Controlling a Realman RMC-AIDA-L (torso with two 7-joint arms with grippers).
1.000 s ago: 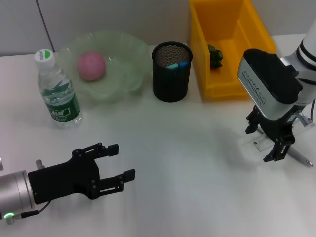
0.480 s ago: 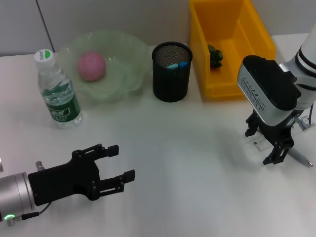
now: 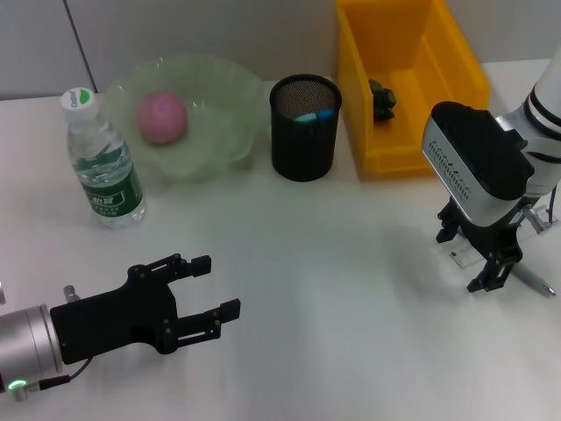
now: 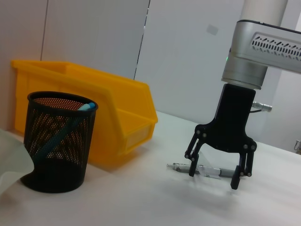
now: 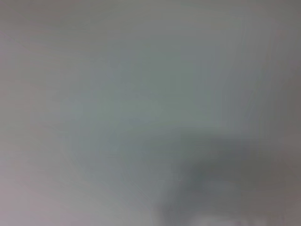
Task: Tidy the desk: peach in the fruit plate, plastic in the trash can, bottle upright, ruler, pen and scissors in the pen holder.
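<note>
From the head camera I see my right gripper (image 3: pixel 474 259) low over the table (image 3: pixel 333 289), fingers spread wide above the clear ruler (image 3: pixel 462 255), with the pen (image 3: pixel 532 279) just beside it, and my left gripper (image 3: pixel 209 289) sits open, well apart, near me. In the left wrist camera, the right gripper's 2 fingers (image 4: pixel 194 155) straddle the ruler, and the black pen holder (image 4: pixel 59 141) and yellow trash can (image 4: pixel 113 120) stand away to its side. The right wrist camera is only a grey blur.
</note>
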